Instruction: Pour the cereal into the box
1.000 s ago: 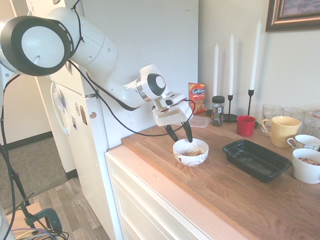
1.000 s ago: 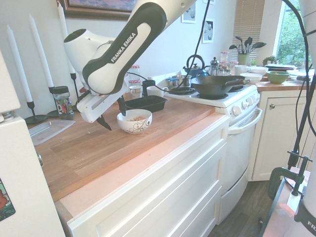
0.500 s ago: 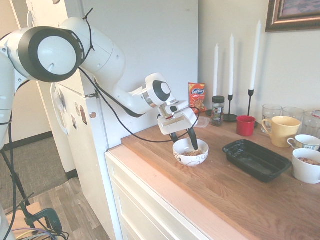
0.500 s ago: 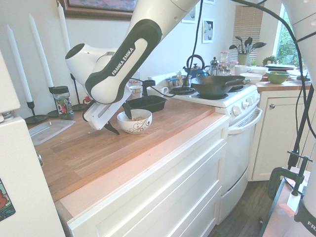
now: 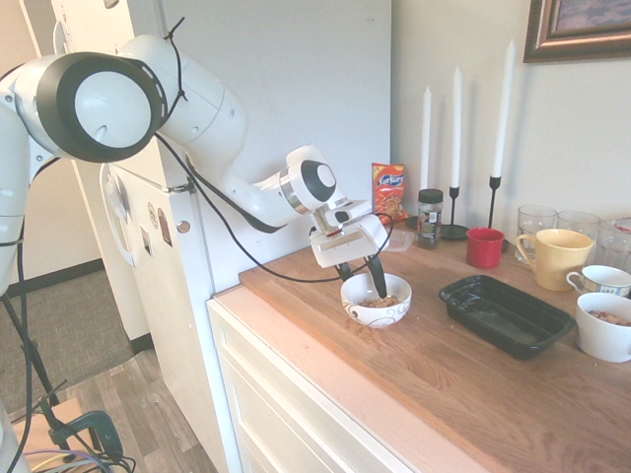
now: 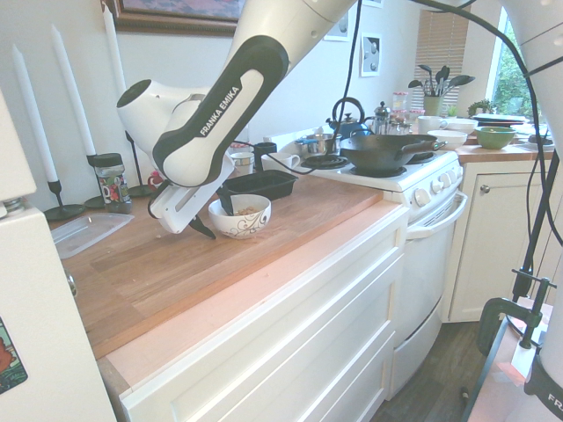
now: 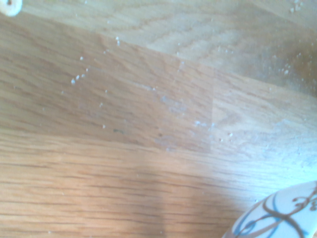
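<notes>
On the wooden table [image 5: 473, 384], whose front edge lies bare toward 6 o'clock, the jaws [image 5: 363, 279] stand parted astride the left rim of the white bowl [image 5: 377, 301] holding the cereal [image 5: 383, 301], gripping nothing, with the black box [image 5: 506, 313] at the bowl's 3 o'clock, apart.

I see a wooden counter [image 6: 185, 272] on white drawers [image 6: 290, 352]; right of it, a white stove [image 6: 413, 189]; pale walls [image 5: 582, 128].

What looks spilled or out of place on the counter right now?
Only small pale crumbs scattered on the wooden counter, seen in the wrist view near the bowl. The cereal sits inside the bowl, and the black box lies flat and empty.
</notes>
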Motion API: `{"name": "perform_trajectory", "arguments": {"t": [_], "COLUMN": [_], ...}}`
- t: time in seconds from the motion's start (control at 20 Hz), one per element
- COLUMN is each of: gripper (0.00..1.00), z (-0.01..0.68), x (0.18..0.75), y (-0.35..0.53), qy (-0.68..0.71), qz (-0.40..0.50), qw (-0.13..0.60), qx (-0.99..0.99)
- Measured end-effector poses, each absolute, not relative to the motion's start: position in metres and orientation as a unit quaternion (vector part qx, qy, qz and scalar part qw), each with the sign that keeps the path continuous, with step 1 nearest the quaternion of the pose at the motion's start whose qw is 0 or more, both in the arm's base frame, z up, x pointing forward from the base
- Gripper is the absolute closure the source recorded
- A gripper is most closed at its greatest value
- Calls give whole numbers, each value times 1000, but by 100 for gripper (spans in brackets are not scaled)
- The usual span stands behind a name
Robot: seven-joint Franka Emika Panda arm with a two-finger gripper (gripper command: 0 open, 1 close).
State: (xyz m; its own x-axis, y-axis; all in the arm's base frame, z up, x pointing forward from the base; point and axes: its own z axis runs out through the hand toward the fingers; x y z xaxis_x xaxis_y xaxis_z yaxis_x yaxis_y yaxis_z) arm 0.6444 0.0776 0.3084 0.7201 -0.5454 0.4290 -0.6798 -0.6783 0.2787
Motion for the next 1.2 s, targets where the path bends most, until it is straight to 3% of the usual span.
{"name": "perform_trajectory", "arguments": {"t": [1.2], "gripper": [100], "z": [311], "x": [639], "y": [71], "qy": [-356], "qz": [159], "qw": [201], "qx": [899]}}
